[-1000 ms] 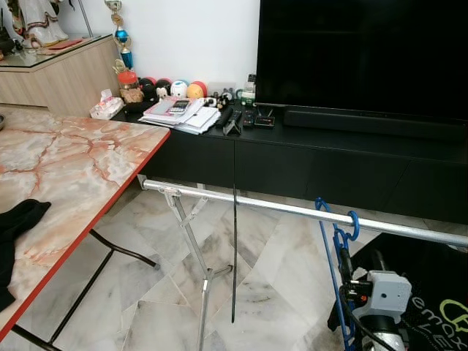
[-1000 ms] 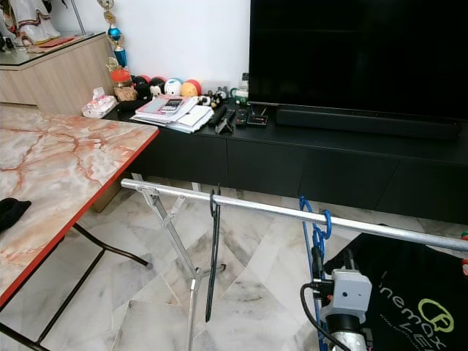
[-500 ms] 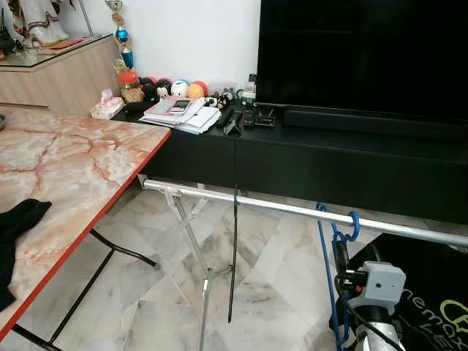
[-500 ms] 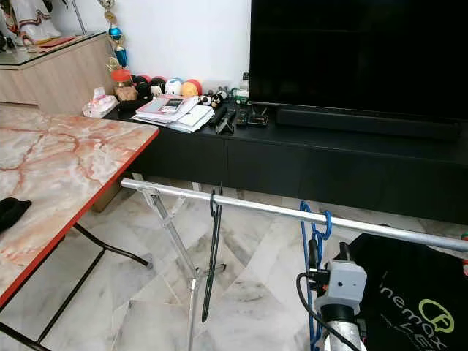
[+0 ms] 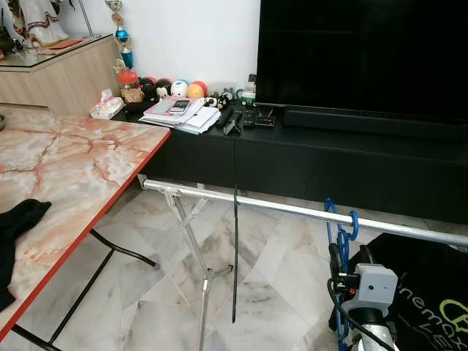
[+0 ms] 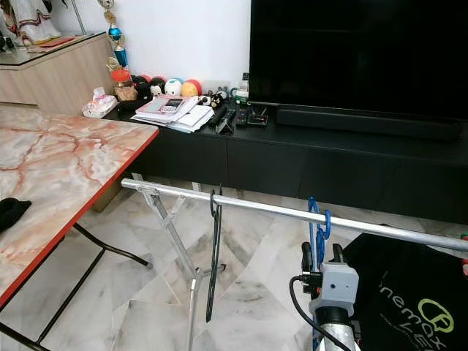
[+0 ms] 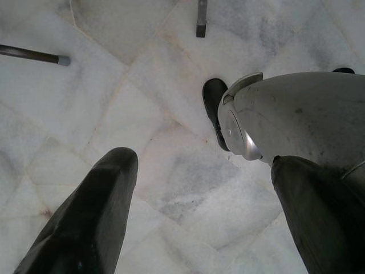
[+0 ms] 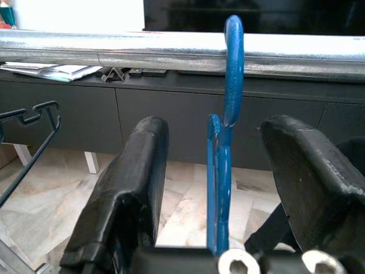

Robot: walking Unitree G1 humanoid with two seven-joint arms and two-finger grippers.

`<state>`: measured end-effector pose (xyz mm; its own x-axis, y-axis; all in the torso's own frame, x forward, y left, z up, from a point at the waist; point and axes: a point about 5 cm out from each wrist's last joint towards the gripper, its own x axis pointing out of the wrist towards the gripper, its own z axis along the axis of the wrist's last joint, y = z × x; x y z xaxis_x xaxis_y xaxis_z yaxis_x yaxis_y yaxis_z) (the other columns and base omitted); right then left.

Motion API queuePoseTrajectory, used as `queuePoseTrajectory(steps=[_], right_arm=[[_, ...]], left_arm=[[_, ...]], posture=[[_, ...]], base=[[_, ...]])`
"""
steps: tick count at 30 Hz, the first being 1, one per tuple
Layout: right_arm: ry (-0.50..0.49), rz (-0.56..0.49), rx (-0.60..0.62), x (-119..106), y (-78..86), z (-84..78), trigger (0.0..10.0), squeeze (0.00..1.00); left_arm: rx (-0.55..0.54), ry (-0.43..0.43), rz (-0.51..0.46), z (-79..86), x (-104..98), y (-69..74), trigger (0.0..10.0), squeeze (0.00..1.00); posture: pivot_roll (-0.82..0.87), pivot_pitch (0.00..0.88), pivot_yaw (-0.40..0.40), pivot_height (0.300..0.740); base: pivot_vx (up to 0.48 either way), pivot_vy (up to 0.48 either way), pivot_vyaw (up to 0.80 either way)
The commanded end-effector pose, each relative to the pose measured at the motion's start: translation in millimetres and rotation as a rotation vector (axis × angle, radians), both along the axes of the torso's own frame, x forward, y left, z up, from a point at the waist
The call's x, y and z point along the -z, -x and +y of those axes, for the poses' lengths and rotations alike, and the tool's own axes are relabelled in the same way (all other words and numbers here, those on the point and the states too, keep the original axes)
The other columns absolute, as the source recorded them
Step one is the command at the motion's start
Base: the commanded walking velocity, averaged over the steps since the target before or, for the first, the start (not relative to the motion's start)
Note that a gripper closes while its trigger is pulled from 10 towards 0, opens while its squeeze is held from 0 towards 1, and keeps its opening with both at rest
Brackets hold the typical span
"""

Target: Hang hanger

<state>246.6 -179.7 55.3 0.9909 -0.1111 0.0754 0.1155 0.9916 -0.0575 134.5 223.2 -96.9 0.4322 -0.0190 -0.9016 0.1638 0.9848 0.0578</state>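
Blue hanger (image 8: pixel 223 142) hooked over steel rail (image 8: pixel 114 54), hook at approx 12 o'clock of right gripper (image 8: pixel 214 188) in right wrist view, neck dropping straight down between the two black fingers (image 8: pixel 128 188). Fingers spread wide, clear gap each side of the blue wire, nothing pinched. Reads as a release pose: weight looks carried by the rail, gripper just bracketing the neck, likely so hanger can't swing off while arm backs away. Judged near done; remaining step prob. a straight pull-back w/o snagging the wire.

From head cam, same hanger (image 5: pixel 341 238) at approx 4 o'clock of frame, on the rail's right stretch, right above the silver wrist block. Black hanger (image 6: pixel 213 248) hung further along the rail toward 9 o'clock, well apart from the blue one, edge-on so looks like a thin strip. Rail carried on a folding X-leg stand (image 5: pixel 191 241), set in front of black TV console (image 5: pixel 292 157), marble-top table (image 5: pixel 66 157) at 9 o'clock.

Left gripper (image 7: pixel 199 188) idle, pointed at marble floor, fingers apart, empty.

Hard to tell/hidden:
- lower body of blue hanger cut off behind the wrist housing & frame edge; shoulder shape not visible.
- rail's right end and second support out of frame.
- black bag (image 6: pixel 409 292) w/ green lettering at 5 o'clock, print partly cropped, unreadable in full.
- dark cloth (image 5: pixel 18 230) on table edge, cut by frame.
- small items on console too tiny to name beyond papers, remotes, round toys.
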Motion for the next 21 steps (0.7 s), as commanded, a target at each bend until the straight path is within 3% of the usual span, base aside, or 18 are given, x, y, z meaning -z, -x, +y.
queuePoseTrajectory(steps=[1, 21], right_arm=[[-0.003, -0.001, 0.003, -1.3, -1.3, 0.6, 10.0, 0.0], [-0.012, 0.019, -0.009, 3.0, -3.3, 5.2, 10.0, 0.0]], left_arm=[[0.001, -0.004, 0.013, 1.9, 0.7, 2.9, 10.0, 0.0], [0.006, -0.004, 0.016, 2.4, 0.6, 3.2, 10.0, 0.0]], posture=[[0.07, 0.0, 0.023, 0.74], [0.07, 0.0, 0.03, 0.74]], base=[[-0.266, 0.0, 0.0], [-0.278, 0.0, 0.0]])
